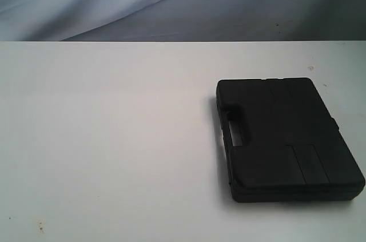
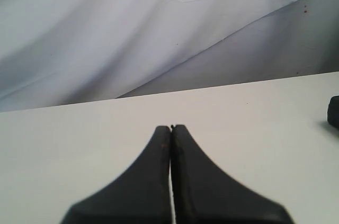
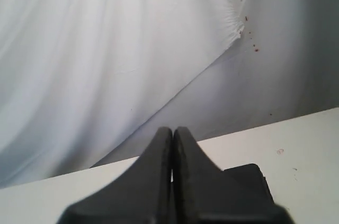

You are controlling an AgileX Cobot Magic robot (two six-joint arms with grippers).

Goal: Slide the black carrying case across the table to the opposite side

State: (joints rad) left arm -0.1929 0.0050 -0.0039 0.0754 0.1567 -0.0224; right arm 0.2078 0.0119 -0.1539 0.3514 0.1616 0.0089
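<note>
Left gripper (image 2: 171, 127): fingers pressed together, empty, over bare table (image 1: 108, 139), well apart from the case.

Case (image 1: 286, 139): flat on the table's right side, handle slot (image 1: 235, 130) facing left, untouched.

Right gripper (image 3: 172, 128): fingers closed, empty, near the case, no contact visible.

Risks:
- An off-centre push would likely spin the case instead of sliding it.
- A high contact may skate over its top.
- Skewed travel could carry it toward the near edge.

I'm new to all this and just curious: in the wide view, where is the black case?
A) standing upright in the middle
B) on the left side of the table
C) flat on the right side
C: the case lies flat on the right half of the white table.
</note>
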